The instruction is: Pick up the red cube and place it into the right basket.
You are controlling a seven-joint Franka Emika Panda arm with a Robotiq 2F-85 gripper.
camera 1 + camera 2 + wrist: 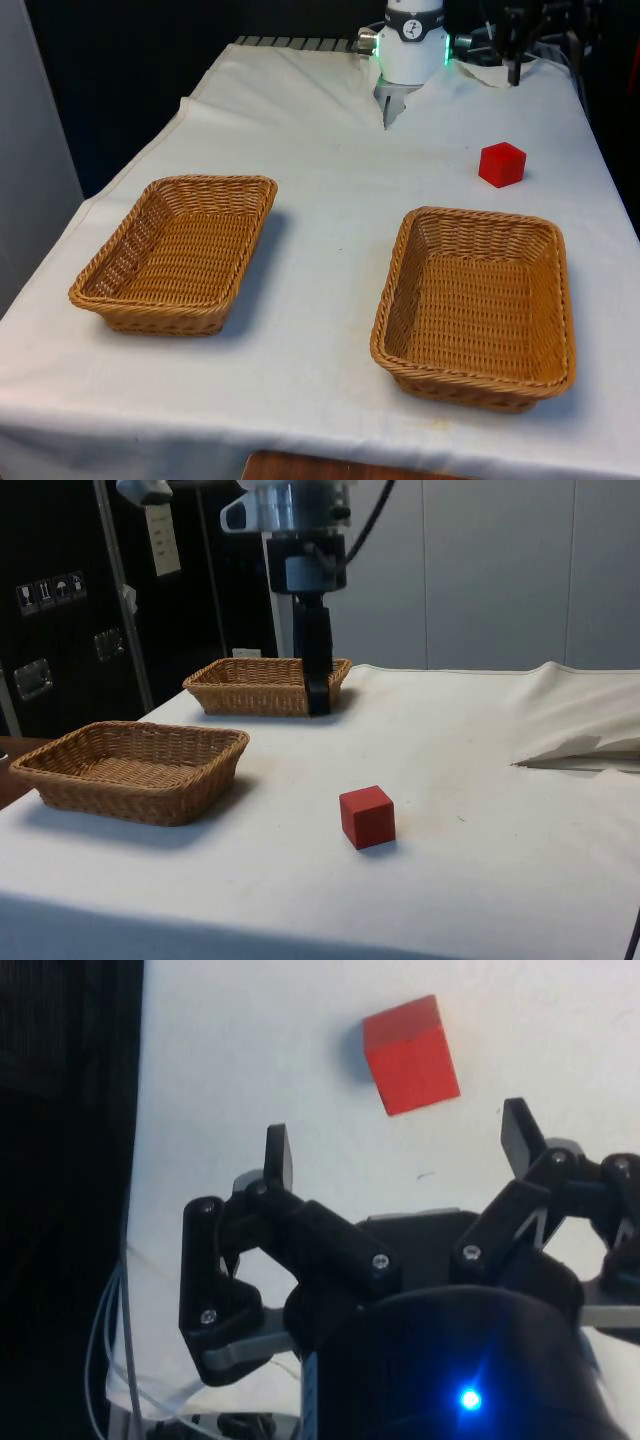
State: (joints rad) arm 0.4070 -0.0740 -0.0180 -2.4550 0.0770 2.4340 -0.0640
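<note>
Woven wicker baskets (470,310) empty; smooth red cube (501,164) beside spread-fingered gripper (400,1155).

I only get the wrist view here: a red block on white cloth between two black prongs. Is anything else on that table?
Observer: Yes, two wicker baskets; the right basket sits at the front view's right, empty.
Operator: Is the block near it?
Observer: The red cube lies on the cloth just beyond that basket's far rim, apart from it.
Operator: And the claw, is it touching the table?
Observer: No. In the side view the gripper hangs above the cloth, back from the cube, holding nothing.
</note>
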